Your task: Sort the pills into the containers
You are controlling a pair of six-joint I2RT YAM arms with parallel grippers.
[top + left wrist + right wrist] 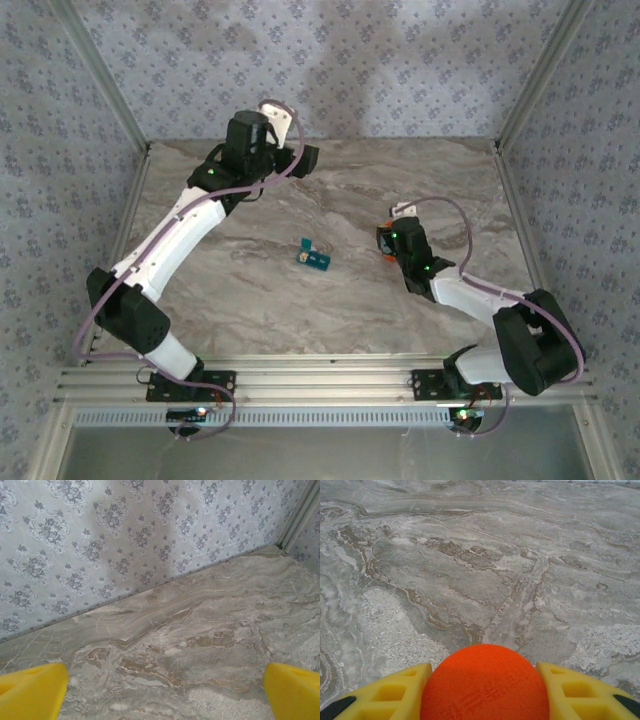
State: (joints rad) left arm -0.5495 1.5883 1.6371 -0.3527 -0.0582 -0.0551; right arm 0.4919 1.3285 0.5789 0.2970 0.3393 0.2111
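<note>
The teal containers (315, 258) lie near the middle of the marble table (240, 290), one lid flipped up. My right gripper (390, 238) hovers to their right, shut on an orange pill bottle (383, 248). In the right wrist view the bottle's round orange end (485, 685) fills the space between the yellow fingers (395, 695), with my right gripper (485, 692) closed against both its sides. My left gripper (305, 158) is far back near the rear wall and open; its yellow fingertips (32, 690) stand wide apart over bare marble, my left gripper (165, 692) holding nothing. The pills are hidden.
Patterned walls (330, 70) enclose the table at the back and both sides, with metal corner posts (530, 90). An aluminium rail (320, 380) runs along the near edge by the arm bases.
</note>
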